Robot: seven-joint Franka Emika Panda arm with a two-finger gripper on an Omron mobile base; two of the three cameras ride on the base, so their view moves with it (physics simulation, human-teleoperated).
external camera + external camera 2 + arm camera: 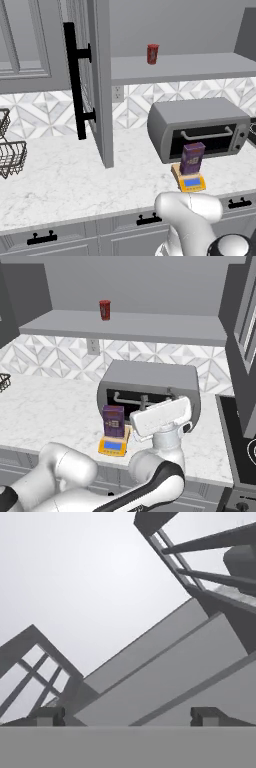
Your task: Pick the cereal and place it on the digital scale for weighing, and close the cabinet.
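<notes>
Left base view: the cereal (192,157) stands upright on the digital scale (188,180), right in front of the toaster oven (200,127) on the worktop (65,180). The cabinet (97,75) door hangs wide open, a red can (152,53) on the open wall shelf beside it.

Right base view: same setup — cereal on the scale, just left of the arm's wrist (161,417).

Hand view: end effector (128,716) fingers spread apart, pinching nothing — pointing up at the cabinet.

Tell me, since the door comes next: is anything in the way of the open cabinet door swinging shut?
Nothing visible blocks it. The cabinet door stands open, edge-on over bare counter. The red can sits well back on the shelf, and the cereal is already on the scale, off to the side.
</notes>
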